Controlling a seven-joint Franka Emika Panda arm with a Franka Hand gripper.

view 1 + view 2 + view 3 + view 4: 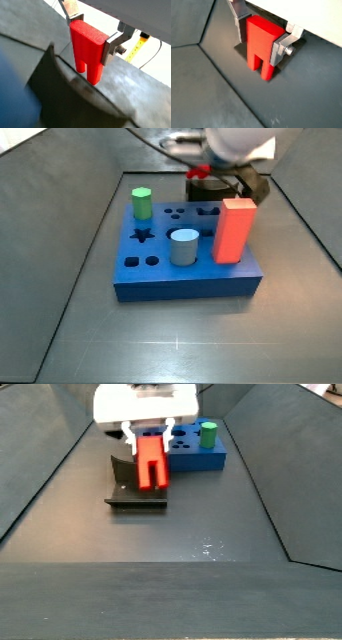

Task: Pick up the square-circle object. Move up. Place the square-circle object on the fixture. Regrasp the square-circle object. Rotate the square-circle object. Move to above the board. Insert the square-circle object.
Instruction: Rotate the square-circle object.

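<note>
The tool (262, 41) pinches the glossy red, blocky square-circle object (261, 45) between flat silver fingers (280, 50), its two prongs pointing down just above the matte dark fixture (131, 492).

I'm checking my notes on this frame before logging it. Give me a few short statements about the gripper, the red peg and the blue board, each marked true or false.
1. The gripper is shut on the small bright red square-circle object. True.
2. The square-circle object already sits in a hole of the thick blue board. False: in a side view it hangs in the gripper over the dark fixture, apart from the board.
3. A green cylinder peg stands upright on the board. True.
4. The tall red-orange block lies flat on the floor beside the board. False: it stands upright on the board.
5. The gripper's silver fingers press the red peg from two opposite sides. True.
</note>
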